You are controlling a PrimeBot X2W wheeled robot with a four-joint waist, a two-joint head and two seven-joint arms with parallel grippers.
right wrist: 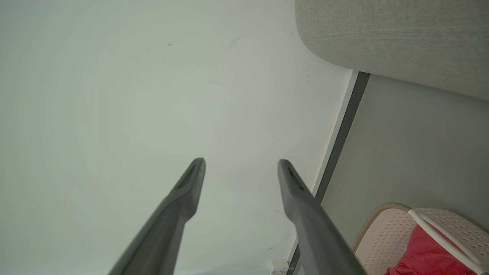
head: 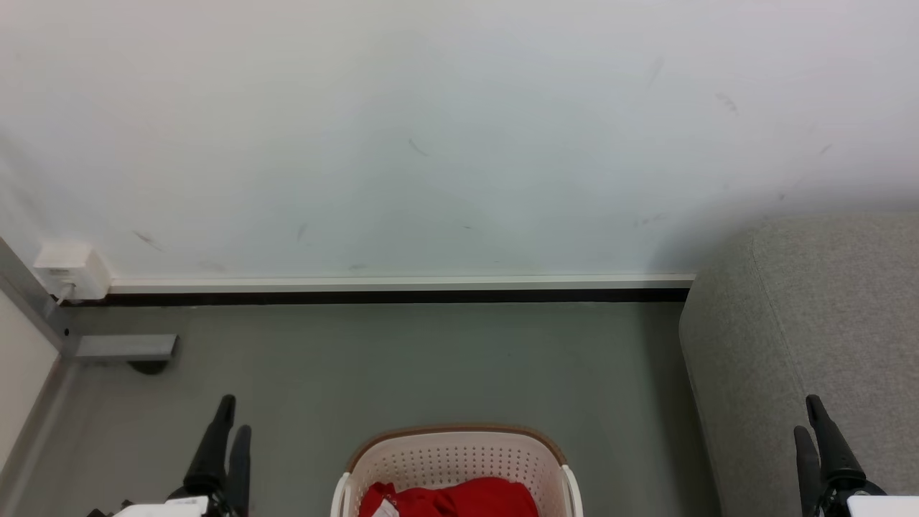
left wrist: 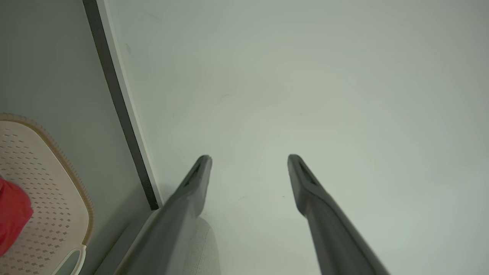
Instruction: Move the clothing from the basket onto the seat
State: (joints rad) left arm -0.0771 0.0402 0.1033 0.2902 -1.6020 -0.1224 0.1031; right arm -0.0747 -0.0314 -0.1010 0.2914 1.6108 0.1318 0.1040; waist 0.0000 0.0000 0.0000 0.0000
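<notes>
The task looks to be at its start: the clothing (head: 459, 497) lies bunched in the basket (head: 452, 456), which stands on the floor (head: 431, 359) between the two end effectors and lower than both. The left end effector (left wrist: 249, 158) and right end effector (right wrist: 240, 162) are each spread and hold nothing, fingers aimed at the wall (head: 431, 143). The seat (head: 826, 345) rises just beside the right end effector, on its outer side.

Next, I judge, one end effector must turn inward and down into the basket, pinch a fold, and lift it above the rim. The basket's handles and the seat's rounded corner could catch the cloth.
</notes>
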